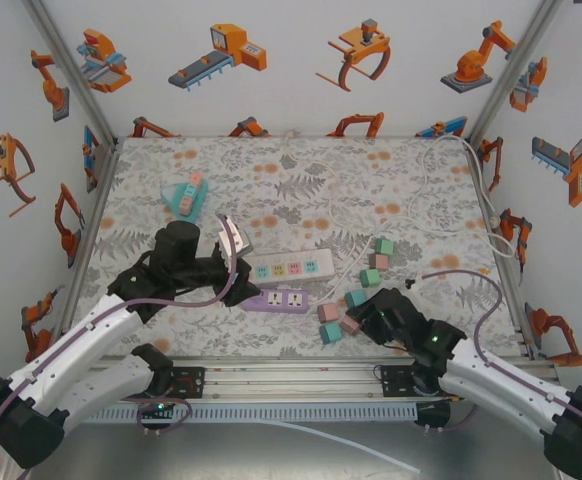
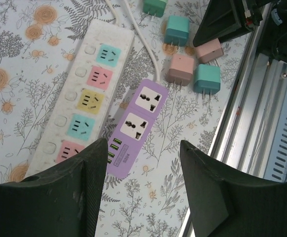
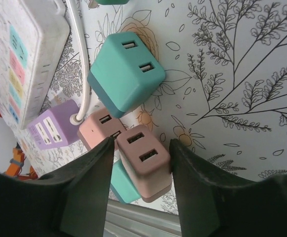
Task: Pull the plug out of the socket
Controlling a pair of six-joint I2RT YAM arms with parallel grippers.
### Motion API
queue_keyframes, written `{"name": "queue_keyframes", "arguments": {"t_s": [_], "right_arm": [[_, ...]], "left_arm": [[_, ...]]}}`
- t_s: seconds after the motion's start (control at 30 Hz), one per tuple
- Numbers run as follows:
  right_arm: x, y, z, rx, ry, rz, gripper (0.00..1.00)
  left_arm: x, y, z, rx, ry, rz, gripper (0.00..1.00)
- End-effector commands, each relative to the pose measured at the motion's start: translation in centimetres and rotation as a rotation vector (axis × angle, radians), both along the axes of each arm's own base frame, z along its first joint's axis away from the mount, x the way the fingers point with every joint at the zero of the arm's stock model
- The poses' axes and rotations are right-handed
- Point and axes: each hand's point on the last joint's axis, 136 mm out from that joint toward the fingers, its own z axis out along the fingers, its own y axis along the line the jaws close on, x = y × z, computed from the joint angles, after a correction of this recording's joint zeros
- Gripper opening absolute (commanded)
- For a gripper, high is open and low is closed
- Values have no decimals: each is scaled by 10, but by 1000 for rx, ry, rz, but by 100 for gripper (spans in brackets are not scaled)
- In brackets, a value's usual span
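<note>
The desk (image 1: 301, 170), under a flowered cover, is walled at 9, 12 and 3 o'clock. Its only open side is 6 o'clock, where a metal rail (image 1: 291, 375) carries the arm bases.

Near the middle lies the white power strip (image 1: 291, 267), long side running 9 to 3. The purple strip (image 1: 278, 300) lies just beside it at 6 o'clock. In the left wrist view every socket on both strips looks empty, so the pulling seems already done.

The left gripper (image 2: 143, 148) hangs over the strips' 9 o'clock ends with its jaws spread and nothing between them, too high to steady a strip. There is bare desk toward 9 and 12 o'clock for it to lift away.

The loose plugs are clustered at 4 o'clock of the strips, close to the rail. The right gripper (image 3: 143, 142) sits low among them, jaws slightly parted on either side of a pink plug (image 3: 143, 168) with a thin gap on each side. This reads as setting it down, not pinching it.

A teal plug (image 3: 126, 74) lies at 12 o'clock of the pink one and another pink one touches it at 9. Room there is tight, and straight up is the safest way out.
</note>
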Motion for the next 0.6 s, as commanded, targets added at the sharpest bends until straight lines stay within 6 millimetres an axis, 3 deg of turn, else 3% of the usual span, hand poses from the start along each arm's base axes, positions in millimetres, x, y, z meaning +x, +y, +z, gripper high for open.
{"name": "queue_keyframes", "arguments": {"t_s": [0.0,0.17,0.3,0.4,0.5,0.57], "right_arm": [[-6,-4,-8,-64,48,22,52],[-7,-10,-4,-129,63,35,57],[-5,-19,10,-205,42,51,70],[8,-24,39,-295,-65,92,72],[33,-22,84,-429,-242,166,76],[54,-16,117,-534,-365,207,81]], "left_arm": [[4,-3,17,-23,-62,-1,58],[9,2,14,-10,-74,40,58],[22,10,11,18,-85,129,58],[39,19,11,35,-85,242,59],[60,29,13,44,-75,370,61],[84,43,15,47,-57,503,61]]}}
